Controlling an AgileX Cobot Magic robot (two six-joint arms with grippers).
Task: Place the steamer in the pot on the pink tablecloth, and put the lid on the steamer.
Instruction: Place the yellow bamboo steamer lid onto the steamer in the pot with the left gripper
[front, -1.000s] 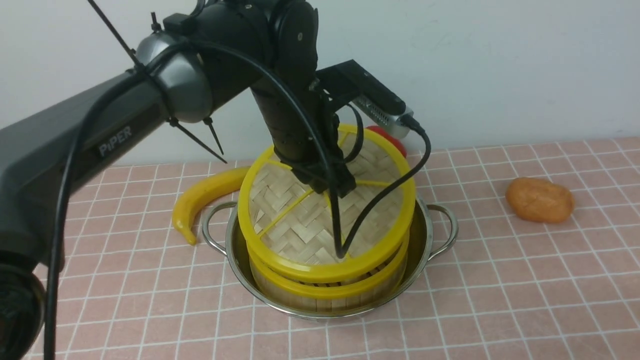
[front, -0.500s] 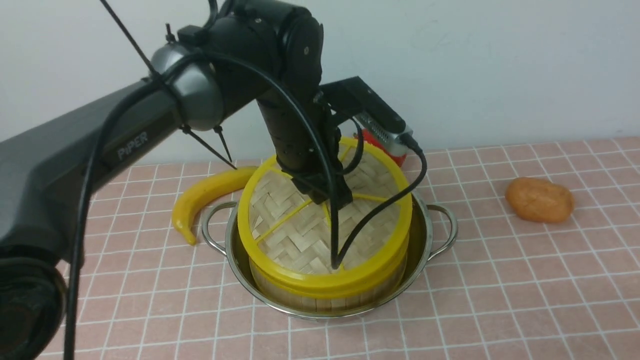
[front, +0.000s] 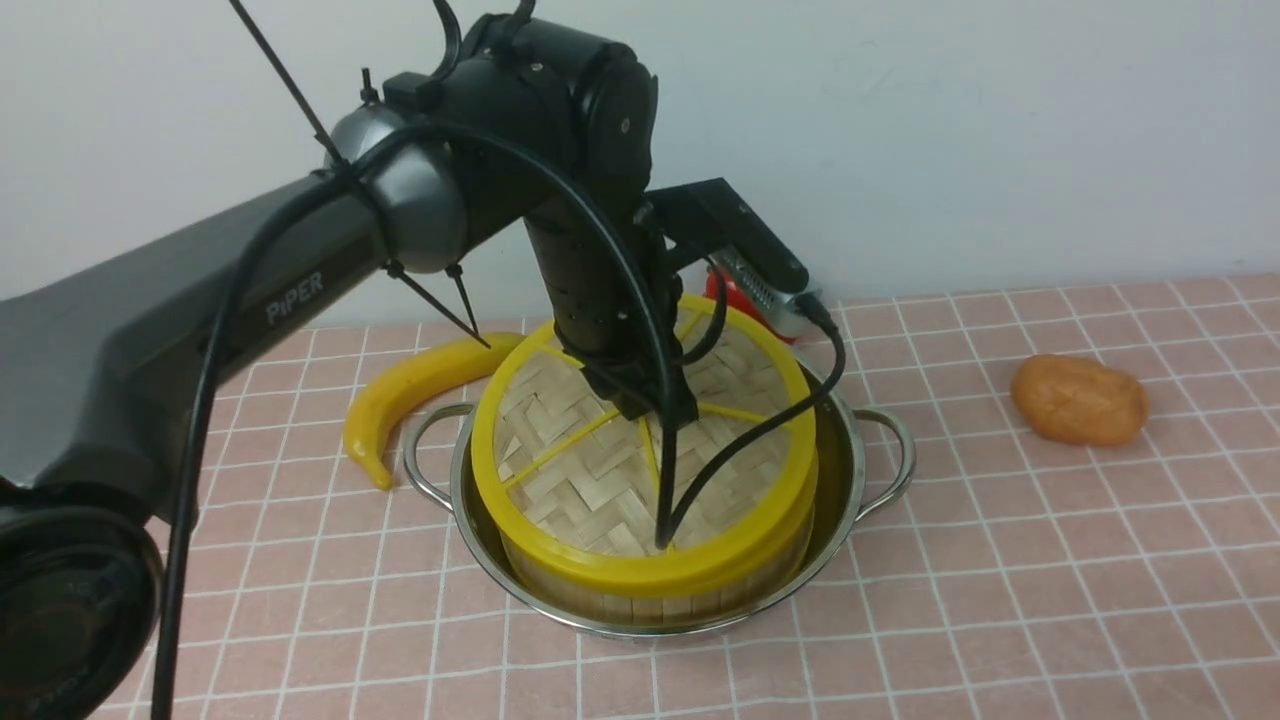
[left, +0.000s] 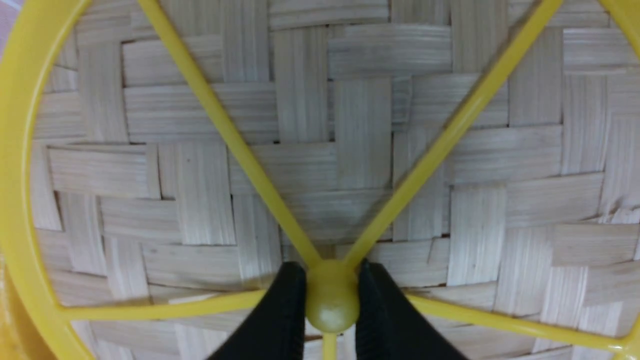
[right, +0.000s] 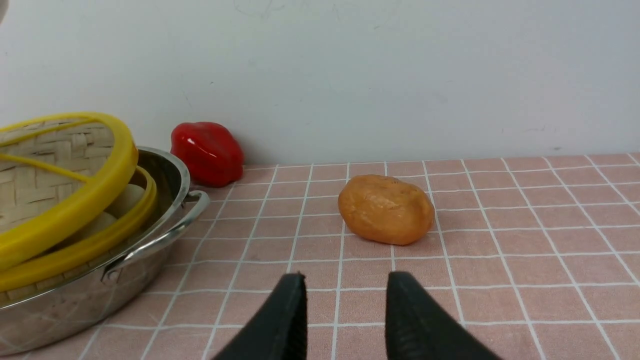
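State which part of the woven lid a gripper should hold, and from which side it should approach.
Grip the small round knob at the centre of the lid, where the yellow spokes meet, coming from straight above. The rim looks too wide and the weave flat, so only the knob offers a pinch; the left gripper holds it that way.
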